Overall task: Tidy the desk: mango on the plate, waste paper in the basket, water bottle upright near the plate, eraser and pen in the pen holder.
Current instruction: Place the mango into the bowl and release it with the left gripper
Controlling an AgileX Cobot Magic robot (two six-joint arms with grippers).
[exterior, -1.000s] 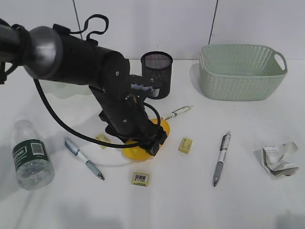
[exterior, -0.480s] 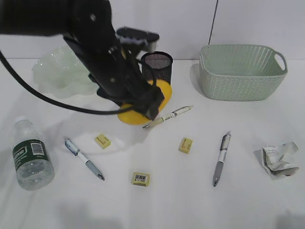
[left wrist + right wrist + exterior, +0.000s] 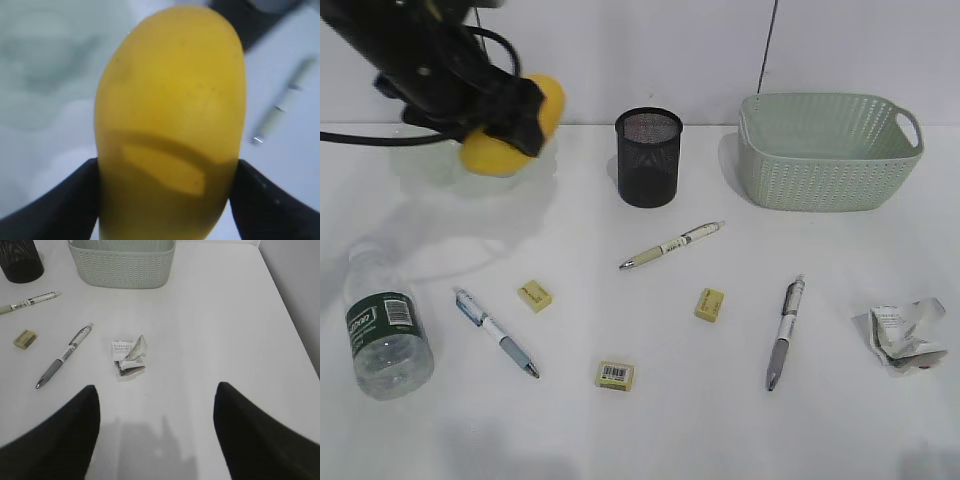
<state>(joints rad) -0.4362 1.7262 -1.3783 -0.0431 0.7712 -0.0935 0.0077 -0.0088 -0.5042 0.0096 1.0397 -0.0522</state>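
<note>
The mango (image 3: 510, 125) has been lifted from the middle of the counter (image 3: 720, 420) and carried to the far left, where it is now held in the air by the left hand (image 3: 505, 120), its jaws set wide about the fruit's flanks. The plate is largely hidden behind arm and fruit; only a pale green blur is seen in the left wrist view. The fruit is judged weighty, smooth and easily bruised, best taken across its middle. The water bottle (image 3: 385, 325) lies on its side at the left edge. The pen holder (image 3: 648, 157) and the basket (image 3: 830, 150) appear empty. Three pens and three erasers remain loose. The waste paper (image 3: 129, 357) lies at the right, below the right hand (image 3: 155, 435), which is wide open and holds nothing.
</note>
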